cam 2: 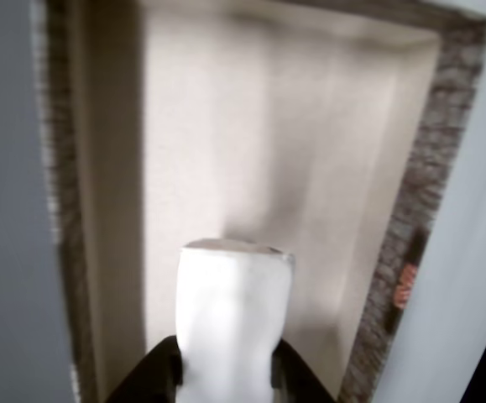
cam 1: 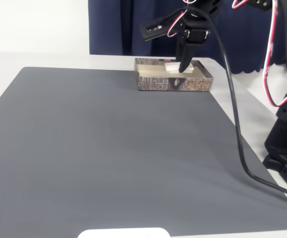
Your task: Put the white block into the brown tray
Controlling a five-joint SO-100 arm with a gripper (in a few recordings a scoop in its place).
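A dark grey mat [cam 1: 108,148] covers most of the white tabletop [cam 1: 44,59], with a navy curtain [cam 1: 123,25] hanging behind. At the far edge of the mat sits the brown tray [cam 1: 155,83], bark-patterned outside and cream inside, its emblem and lettering on the front wall; the wrist view looks down into its pale interior [cam 2: 410,218]. The black arm [cam 1: 195,25] reaches down over the tray from the right. Its fingers [cam 1: 185,67] are clamped on the white block [cam 1: 173,67], holding it flat inside the tray's opening; in the wrist view the block [cam 2: 230,319] is between the dark fingers [cam 2: 154,374] above the tray floor. A smooth white rounded object [cam 1: 124,233] shows at the near edge.
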